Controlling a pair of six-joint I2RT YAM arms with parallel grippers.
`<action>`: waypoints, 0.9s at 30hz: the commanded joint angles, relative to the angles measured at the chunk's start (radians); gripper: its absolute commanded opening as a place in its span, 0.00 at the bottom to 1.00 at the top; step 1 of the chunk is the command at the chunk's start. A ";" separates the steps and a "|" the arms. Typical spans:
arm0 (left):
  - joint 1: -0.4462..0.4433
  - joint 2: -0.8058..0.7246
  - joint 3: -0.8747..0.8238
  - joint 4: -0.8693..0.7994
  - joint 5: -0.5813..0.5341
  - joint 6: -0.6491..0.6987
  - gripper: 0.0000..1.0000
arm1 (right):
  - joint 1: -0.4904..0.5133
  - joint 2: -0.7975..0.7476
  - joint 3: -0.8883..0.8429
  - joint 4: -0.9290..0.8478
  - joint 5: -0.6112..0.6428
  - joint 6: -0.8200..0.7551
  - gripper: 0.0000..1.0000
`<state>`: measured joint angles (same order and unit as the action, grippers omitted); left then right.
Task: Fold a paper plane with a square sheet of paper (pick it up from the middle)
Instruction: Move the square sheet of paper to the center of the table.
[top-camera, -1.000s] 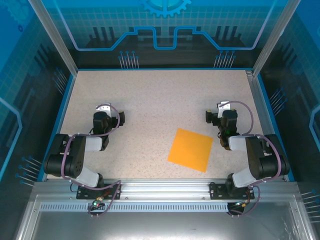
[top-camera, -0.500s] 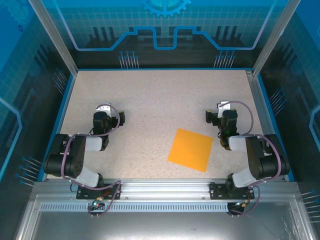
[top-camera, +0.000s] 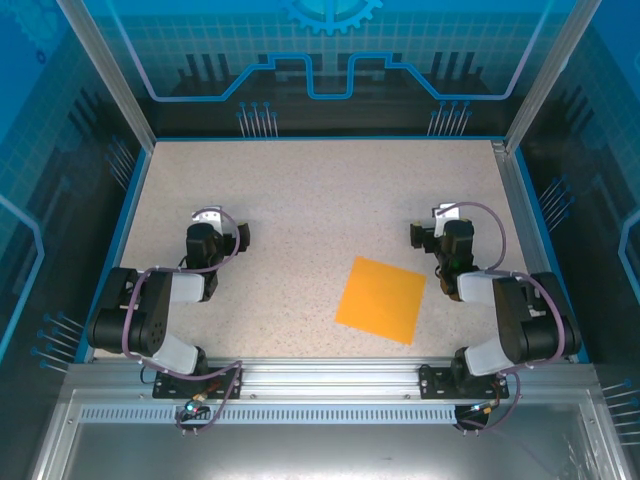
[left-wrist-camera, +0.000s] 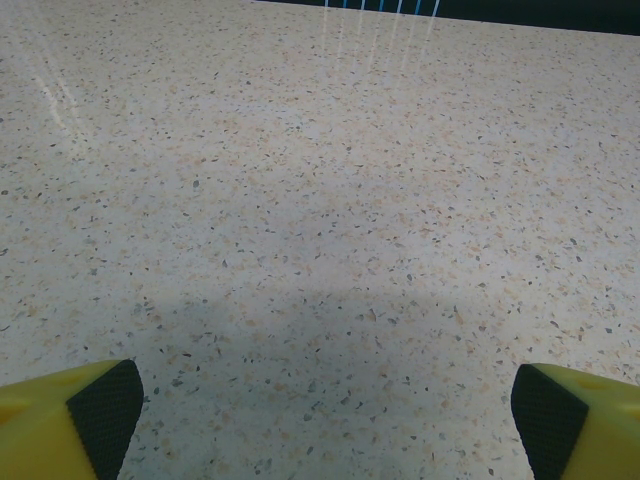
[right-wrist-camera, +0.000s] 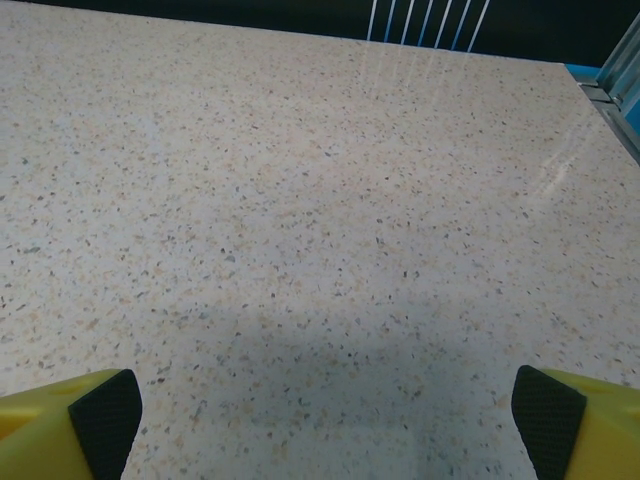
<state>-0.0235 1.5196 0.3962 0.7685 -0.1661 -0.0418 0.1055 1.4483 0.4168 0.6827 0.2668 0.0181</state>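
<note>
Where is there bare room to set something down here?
Free: the far half of the speckled table, up to its back edge; the centre strip between the left arm and the flat bright-orange square sheet of paper. Crowded: near right, sheet beside the right arm.

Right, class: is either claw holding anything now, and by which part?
Nothing is held: left claw and right claw stand open; the square sheet of paper lies untouched.

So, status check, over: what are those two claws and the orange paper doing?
Left gripper, right gripper open, empty. Square sheet of paper flat on table, unfolded. Nothing blocking it.
</note>
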 joint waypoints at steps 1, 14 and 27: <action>0.001 -0.005 0.016 0.021 0.020 0.026 0.99 | 0.023 -0.108 0.067 -0.181 0.041 0.015 0.99; 0.002 -0.194 0.033 -0.192 0.015 -0.014 0.99 | 0.082 -0.262 0.398 -1.177 -0.303 0.550 0.99; 0.007 -0.500 0.194 -0.849 0.077 -0.501 0.99 | 0.491 -0.162 0.314 -1.177 -0.229 0.748 0.92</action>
<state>-0.0231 1.0420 0.5636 0.1318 -0.1341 -0.3752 0.5541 1.2526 0.7471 -0.4839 0.0589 0.6941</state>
